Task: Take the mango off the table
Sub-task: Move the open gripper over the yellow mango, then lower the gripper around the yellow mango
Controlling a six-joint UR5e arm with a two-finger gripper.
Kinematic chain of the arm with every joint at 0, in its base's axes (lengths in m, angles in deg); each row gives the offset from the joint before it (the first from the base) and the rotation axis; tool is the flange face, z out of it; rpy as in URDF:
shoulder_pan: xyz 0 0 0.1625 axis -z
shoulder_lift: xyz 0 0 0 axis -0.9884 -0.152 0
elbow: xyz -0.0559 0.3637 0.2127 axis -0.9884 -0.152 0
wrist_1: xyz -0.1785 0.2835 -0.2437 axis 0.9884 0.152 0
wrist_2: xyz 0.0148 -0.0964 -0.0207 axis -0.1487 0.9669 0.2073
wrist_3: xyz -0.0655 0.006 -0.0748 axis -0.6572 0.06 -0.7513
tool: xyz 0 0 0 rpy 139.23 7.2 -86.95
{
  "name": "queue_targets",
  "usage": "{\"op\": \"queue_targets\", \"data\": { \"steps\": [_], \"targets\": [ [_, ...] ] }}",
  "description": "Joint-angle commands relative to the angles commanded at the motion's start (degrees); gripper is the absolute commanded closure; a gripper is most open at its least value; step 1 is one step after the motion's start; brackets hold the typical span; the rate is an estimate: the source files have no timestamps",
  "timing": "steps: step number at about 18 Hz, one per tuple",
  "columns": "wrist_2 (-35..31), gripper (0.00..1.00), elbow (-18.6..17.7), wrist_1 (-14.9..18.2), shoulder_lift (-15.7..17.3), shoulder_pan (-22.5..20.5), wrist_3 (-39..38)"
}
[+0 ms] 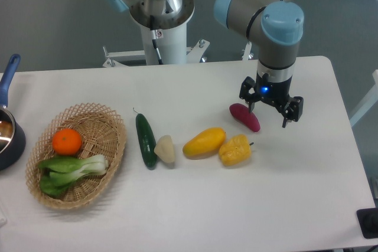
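The mango [204, 142], a smooth yellow-orange oval, lies on its side near the middle of the white table [283, 205], tilted so its right end sits slightly higher in the view. Just beside that end, close enough that contact cannot be ruled out, rests a lumpy yellow bell pepper [235, 150]. To the mango's left sits a pale wedge-shaped item [165, 149] (what it is cannot be told), pressed against a dark green cucumber [146, 140]. Behind the pepper lies a purple-red sweet potato [244, 117].

Above and to the right of the mango hangs the gripper [270, 112], its two fingers spread apart and holding nothing, one tip well above the sweet potato. The fingertips are well clear of the tabletop. At far left, a wicker basket [112, 146] holds an orange [67, 141] and leafy greens [69, 169], with a dark pan [9, 128] at the table's edge.

The reach appears to be the step in hand: nothing is grasped, and the gripper stands well off the fruit. The next move likely calls for travel left and toward the camera, then a descent with the fingers straddling the mango's narrow width, kept away from the crowding pepper.
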Motion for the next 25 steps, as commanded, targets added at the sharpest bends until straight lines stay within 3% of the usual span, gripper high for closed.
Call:
{"op": "queue_targets", "data": {
  "steps": [9,11,14,18,25],
  "targets": [
    [2.01,0.00,-1.58,-0.53,0.18,5.36,-0.79],
    [6.30,0.00,-4.20,-1.05,0.70,5.45,-0.88],
    [8.08,0.00,-8.34,-5.17,2.99,6.41,-1.84],
    [8.26,0.00,-9.58,-5.27,2.64,11.06,-2.72],
    [7.47,0.00,-11.51,-5.62,0.36,12.22,-2.46]
  ]
}}
